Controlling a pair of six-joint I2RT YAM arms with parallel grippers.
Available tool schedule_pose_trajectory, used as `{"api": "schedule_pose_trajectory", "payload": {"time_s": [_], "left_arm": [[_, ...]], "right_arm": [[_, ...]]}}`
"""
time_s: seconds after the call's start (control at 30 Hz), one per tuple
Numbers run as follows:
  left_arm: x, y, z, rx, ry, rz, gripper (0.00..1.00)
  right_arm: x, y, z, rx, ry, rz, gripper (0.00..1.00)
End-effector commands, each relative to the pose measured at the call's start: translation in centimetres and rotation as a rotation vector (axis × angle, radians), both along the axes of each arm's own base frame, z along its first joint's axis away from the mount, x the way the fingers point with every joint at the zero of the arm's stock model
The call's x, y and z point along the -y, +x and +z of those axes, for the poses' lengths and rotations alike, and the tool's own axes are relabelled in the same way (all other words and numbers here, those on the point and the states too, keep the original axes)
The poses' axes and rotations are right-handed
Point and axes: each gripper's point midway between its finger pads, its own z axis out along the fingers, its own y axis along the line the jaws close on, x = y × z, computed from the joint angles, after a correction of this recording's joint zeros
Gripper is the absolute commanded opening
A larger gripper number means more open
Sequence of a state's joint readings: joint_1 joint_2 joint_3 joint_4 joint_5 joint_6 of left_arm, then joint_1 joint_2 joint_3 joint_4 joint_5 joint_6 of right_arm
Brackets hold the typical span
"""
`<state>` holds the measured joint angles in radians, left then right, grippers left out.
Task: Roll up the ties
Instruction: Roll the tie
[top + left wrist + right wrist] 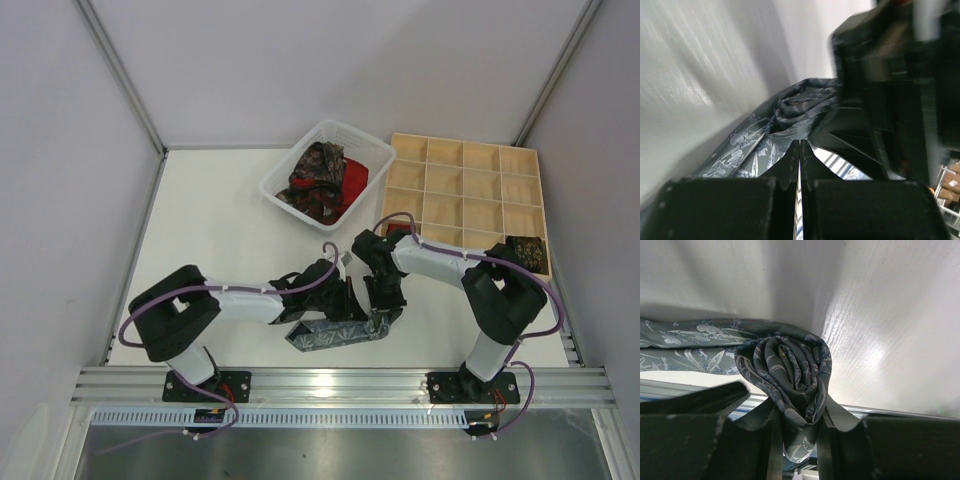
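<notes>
Surface: a white table (210, 230) is seen in the top view, enclosed by plain grey walls (60, 150) on three sides. An aluminium rail (340, 382) runs along the 6 o'clock edge and carries both arm bases.

At about 12 o'clock on the table a white plastic basket (290, 158) is set at an angle. A paisley tie (315, 175) and a red tie (355, 180) are heaped loosely in it. At 2 o'clock a wooden grid tray (465, 141) is laid flat. One rolled dark tie (527, 253) is lodged in its corner compartment nearest the right arm.

A grey tie (325, 335) is laid on the table at 6 o'clock, just ahead of the rail, between the two arms.

Left gripper (350, 305): placed low over the flat strip of the grey tie (750, 145). In the left wrist view its fingers (790, 165) are seen pressed together with no gap. Whether any fabric is pinched between them cannot be told.

Right gripper (797, 425): at the 3 o'clock end of the strip. The jaws are part-way apart and clamped on a tight roll (787, 375) formed from that end of the grey tie. The roll is squeezed between the two fingers (765, 420), its spiral facing the right wrist camera, and the unrolled strip (685, 347) is led off towards 9 o'clock.
</notes>
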<state>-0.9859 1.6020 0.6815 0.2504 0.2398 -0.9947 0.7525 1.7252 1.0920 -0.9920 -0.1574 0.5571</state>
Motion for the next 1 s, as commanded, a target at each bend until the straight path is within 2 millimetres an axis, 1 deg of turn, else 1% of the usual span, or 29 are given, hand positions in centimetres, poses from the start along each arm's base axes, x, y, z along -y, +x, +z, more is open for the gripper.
{"api": "schedule_pose_trajectory", "payload": {"time_s": [0.0,0.1,0.13,0.23,0.27,0.37,0.5,0.67,0.87,0.97], "left_arm": [[2.1,-0.1,1.2,-0.009,-0.075,-0.036,0.01],[2.1,0.2,0.2,-0.019,-0.053,-0.028,0.0],[2.1,0.4,-0.3,-0.023,-0.04,-0.022,0.0],[1.9,0.6,-0.9,-0.034,-0.031,-0.012,0.0],[1.7,0.6,-1.0,-0.037,-0.027,-0.01,0.0],[1.3,0.8,-1.2,-0.035,-0.02,0.005,0.01],[1.0,0.9,-1.4,-0.041,-0.015,0.013,0.0],[0.9,0.8,-1.8,-0.052,-0.013,0.011,0.0],[0.6,0.8,-1.9,-0.05,-0.003,0.02,0.0],[0.4,0.8,-1.9,-0.048,0.002,0.022,0.0]], "right_arm": [[-1.6,2.0,-0.1,0.077,0.043,-0.023,0.0],[-2.1,1.9,0.4,0.085,0.066,-0.016,0.01],[-2.2,1.9,0.6,0.089,0.065,-0.005,0.02],[-2.1,1.7,1.0,0.1,0.048,0.024,0.08],[-2.2,1.7,1.2,0.107,0.048,0.032,0.19],[-2.2,1.6,1.8,0.125,0.039,0.047,0.36],[-2.5,1.6,3.0,0.144,0.06,0.057,0.46],[-2.1,1.7,3.6,0.174,0.017,0.082,0.52],[-2.6,1.4,4.0,0.191,-0.014,0.113,0.54],[-3.1,1.1,4.2,0.195,-0.018,0.133,0.54]]}}
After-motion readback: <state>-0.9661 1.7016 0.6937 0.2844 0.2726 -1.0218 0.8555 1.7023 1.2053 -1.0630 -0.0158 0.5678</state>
